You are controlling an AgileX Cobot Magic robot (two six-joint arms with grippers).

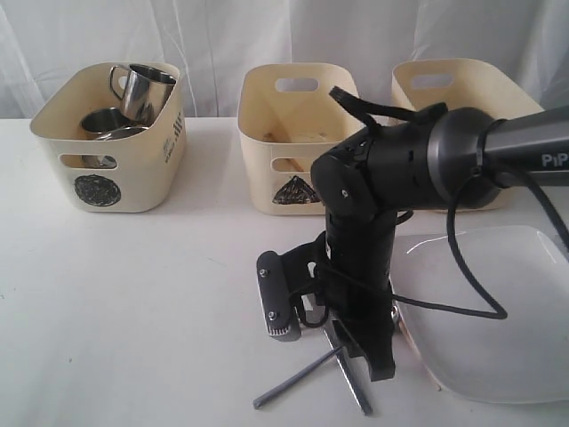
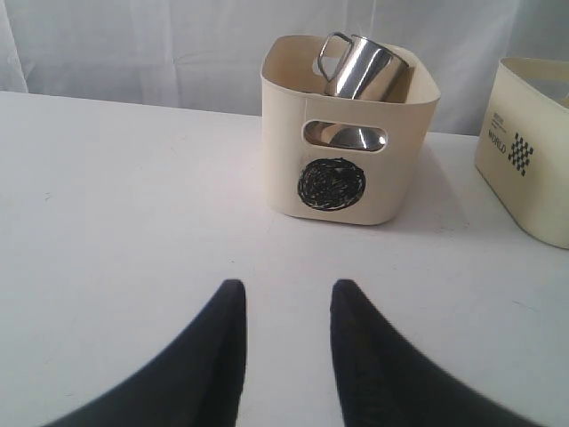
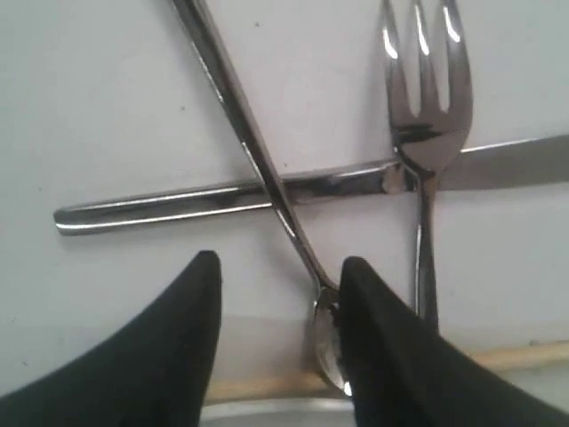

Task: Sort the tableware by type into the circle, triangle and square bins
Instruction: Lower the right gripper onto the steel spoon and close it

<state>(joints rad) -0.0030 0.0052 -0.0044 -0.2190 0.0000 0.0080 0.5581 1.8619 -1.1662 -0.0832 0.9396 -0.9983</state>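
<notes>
Beside the large white squarish plate (image 1: 498, 356), the right gripper (image 3: 282, 262) hovered released and empty over the crossed steel spoon (image 3: 267, 178), fork (image 3: 422, 133) and knife (image 3: 178, 203), likely needing to drop and pinch one handle; the left gripper (image 2: 287, 286) hung parted, empty

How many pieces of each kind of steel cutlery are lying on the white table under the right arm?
Shiny steel fork: 1
Shiny steel spoon: 1
Shiny steel knife: 1
Total: 3
</notes>
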